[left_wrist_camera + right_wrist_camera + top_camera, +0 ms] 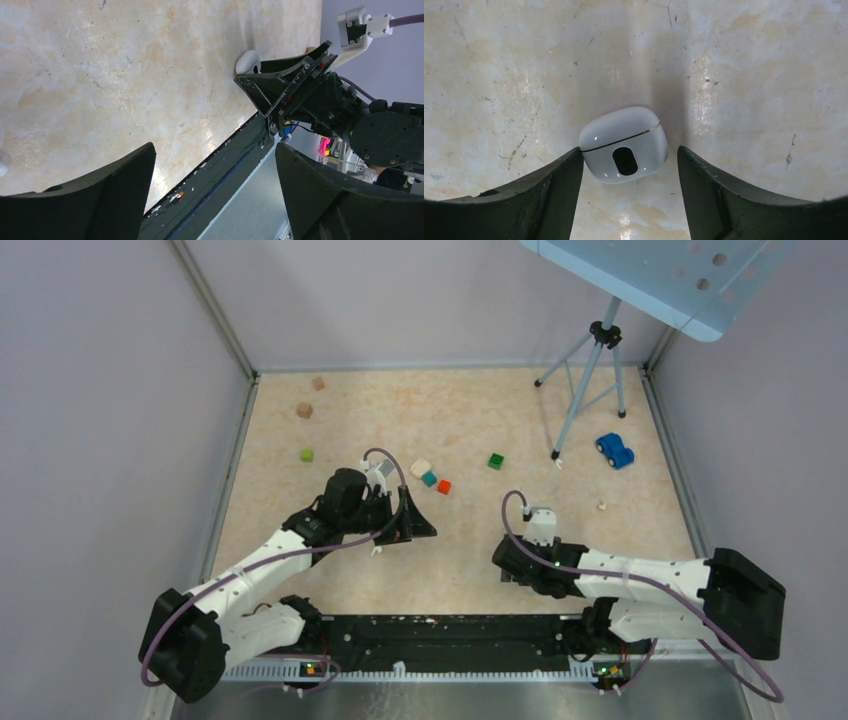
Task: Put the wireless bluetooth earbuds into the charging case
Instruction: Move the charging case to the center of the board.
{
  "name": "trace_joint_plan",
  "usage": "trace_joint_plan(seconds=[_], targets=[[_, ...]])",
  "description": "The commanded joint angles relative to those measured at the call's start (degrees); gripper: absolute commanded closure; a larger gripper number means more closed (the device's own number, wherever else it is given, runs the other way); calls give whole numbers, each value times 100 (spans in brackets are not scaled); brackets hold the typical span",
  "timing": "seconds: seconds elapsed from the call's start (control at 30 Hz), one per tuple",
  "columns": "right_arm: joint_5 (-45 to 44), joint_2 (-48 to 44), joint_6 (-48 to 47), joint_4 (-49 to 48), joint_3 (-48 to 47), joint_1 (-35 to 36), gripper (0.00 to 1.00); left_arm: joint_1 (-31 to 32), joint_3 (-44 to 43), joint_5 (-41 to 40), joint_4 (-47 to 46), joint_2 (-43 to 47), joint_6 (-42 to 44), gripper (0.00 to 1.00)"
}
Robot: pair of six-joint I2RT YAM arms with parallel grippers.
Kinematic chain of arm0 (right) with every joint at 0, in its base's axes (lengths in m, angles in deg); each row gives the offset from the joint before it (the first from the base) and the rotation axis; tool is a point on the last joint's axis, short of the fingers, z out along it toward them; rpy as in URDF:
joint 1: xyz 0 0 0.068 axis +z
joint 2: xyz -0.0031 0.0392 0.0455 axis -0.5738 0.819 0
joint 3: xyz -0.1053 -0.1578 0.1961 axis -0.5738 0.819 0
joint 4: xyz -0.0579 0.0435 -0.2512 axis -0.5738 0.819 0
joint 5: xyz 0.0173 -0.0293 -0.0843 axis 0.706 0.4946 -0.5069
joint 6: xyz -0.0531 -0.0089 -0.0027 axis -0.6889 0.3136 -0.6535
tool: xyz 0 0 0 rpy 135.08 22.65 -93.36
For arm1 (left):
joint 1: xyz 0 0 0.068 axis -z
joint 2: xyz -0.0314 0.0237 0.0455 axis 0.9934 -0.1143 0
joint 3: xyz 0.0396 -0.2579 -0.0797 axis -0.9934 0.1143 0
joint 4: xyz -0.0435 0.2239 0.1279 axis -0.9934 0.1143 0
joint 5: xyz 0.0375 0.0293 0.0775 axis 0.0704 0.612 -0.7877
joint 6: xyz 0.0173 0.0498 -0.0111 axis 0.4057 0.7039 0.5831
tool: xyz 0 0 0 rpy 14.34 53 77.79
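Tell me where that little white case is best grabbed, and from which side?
Probably take the charging case across its rounded left and right flanks, from above: it lies shut on the table, and the open right tool straddles those sides.

Only the right arm reaches low, left end effector (pixel 418 527) and right end effector (pixel 503 565) gaping.

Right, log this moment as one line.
right pincer open, astride white rounded plastic case, lid shut | left pincer open, empty | case rests on beige tabletop
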Motion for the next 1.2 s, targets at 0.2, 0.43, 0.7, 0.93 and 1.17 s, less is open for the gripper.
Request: trace_joint_plan(seconds=[0.2,0.43,0.7,0.93,1.17], targets=[[503,-635,-516,3,305,38,31,-10,-69,83,-259,-79,-21,7],[841,-236,-1280,-441,96,33,17,-15,-9,21,-288,-15,-63,7],[1341,-69,-1625,-955,-166,34,17,-15,36,-60,-272,0,-125,7],[1574,323,-1726,-812,-587,45,17,-17,65,-110,-269,53,-178,6],[1519,231,-2164,-436,-594,41,12,-12,67,-175,-250,103,-162,6]])
